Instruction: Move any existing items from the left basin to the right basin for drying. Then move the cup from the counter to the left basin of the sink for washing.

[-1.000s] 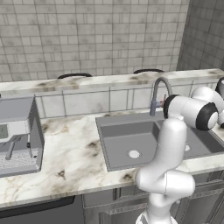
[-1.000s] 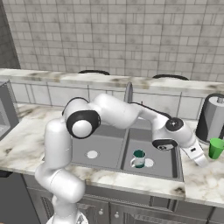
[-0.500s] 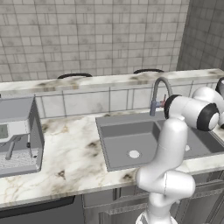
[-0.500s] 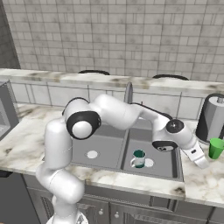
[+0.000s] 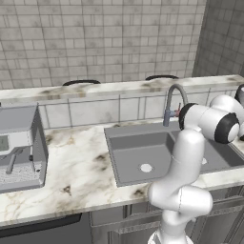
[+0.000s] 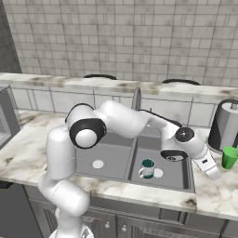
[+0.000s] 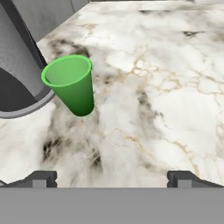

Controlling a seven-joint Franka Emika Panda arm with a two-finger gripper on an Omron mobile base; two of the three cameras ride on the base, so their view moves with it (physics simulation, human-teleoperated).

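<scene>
Marble counter (image 6: 218,195), white with brown veins, wraps the grey sink (image 5: 143,178). Sink is a double: left basin (image 6: 109,155) holds nothing but its pale round drain; right basin (image 6: 173,158) holds the small pale cup (image 6: 148,168), upright, teal-green inside, sitting just beside that basin's drain. Curved grey tap (image 5: 171,102) stands behind the divider.

Grey box appliance (image 5: 21,145) at far left of the counter in the left base view, open front, contents not readable. Paper towel roll on a dark and grey holder on the counter right of the sink.

Bright green cup (image 7: 71,84) stands upright on the marble just beside the paper towel holder's base, close to touching it; looks empty from the hand view. In the right base view it sits in front of the paper towel holder, right of the sink.

Gripper (image 7: 112,178) hangs over the counter right of the right basin, pointed at the green cup, near it but apart. Fingertips (image 7: 40,178) are spread wide with nothing between them.

No brands, labels or legible writing on any item; small panel on the grey appliance is too blurred to read.
</scene>
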